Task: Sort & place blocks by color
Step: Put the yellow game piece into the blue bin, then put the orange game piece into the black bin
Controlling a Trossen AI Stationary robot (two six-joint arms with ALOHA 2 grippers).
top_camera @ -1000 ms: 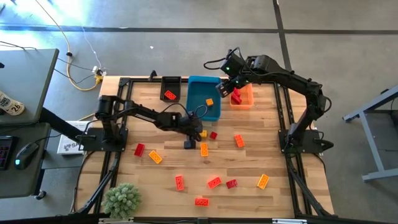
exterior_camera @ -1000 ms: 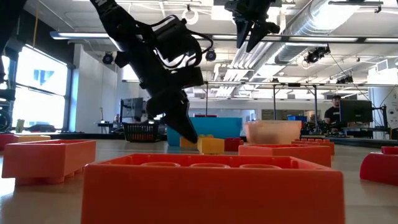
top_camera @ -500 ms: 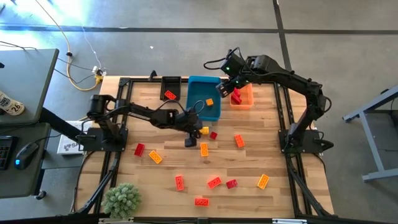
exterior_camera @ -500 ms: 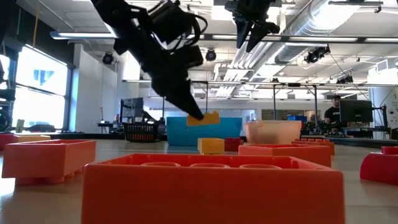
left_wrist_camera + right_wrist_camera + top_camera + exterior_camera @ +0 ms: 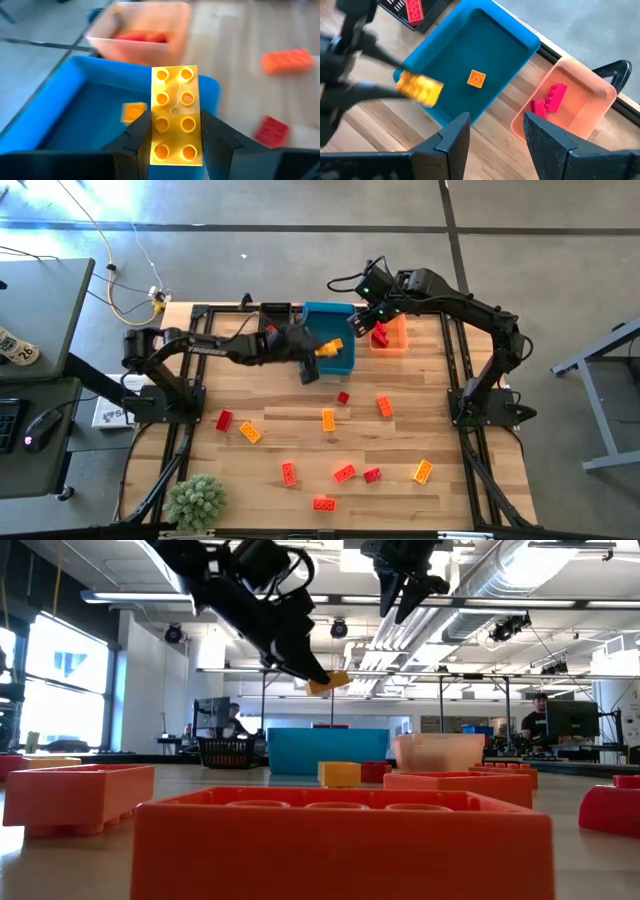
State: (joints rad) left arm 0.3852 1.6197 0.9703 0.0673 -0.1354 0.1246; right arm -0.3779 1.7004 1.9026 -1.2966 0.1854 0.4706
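My left fingers clamped on yellow brick, studs facing wrist camera, brick lifted clear of worktop, over near edge of blue bin. Small orange brick lies inside blue bin. My right fingers part open, holding nothing, hovering above orange bin with two red bricks in it. Red brick in black bin. Other bricks scattered across worktop.

Glossy plastic blocks on a matt wood-plank table
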